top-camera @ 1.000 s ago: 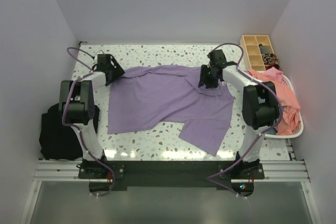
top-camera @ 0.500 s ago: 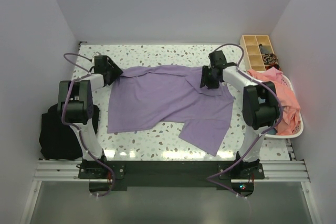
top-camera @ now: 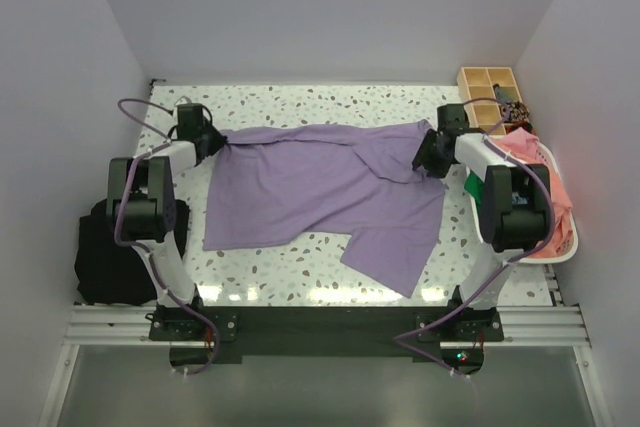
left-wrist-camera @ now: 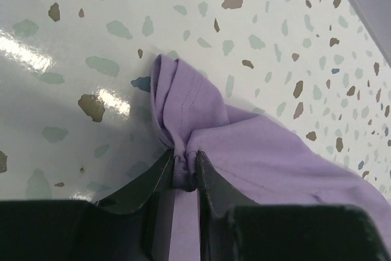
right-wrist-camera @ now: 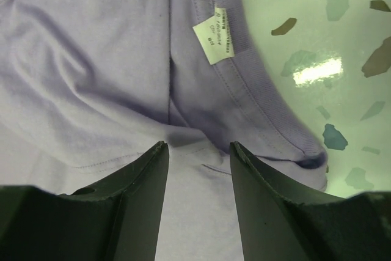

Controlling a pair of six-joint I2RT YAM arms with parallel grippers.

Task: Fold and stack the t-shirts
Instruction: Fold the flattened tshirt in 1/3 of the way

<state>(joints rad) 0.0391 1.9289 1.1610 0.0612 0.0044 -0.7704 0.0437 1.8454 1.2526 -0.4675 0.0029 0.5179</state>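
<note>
Lavender-purple short-sleeved cloth t-shirt (top-camera: 320,192): lies partly folded on speckled terrazzo table (top-camera: 300,102). Left gripper (left-wrist-camera: 183,172): jaws pinched onto a bunched far-left corner. Right gripper (right-wrist-camera: 195,151): jaws part-way apart at the labelled collar; whether it holds the cloth is unclear. Risks: the thin pinch may slip under tension; an uneven pull could skew the cloth or bunch the collar.

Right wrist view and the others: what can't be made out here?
- Right wrist: whether the right tool pinches the purple t-shirt; the cloth between its fingers runs off the bottom edge.
- Right wrist: label print, too small.
- Top: basket contents, covered by the pink shirt and right arm.
</note>
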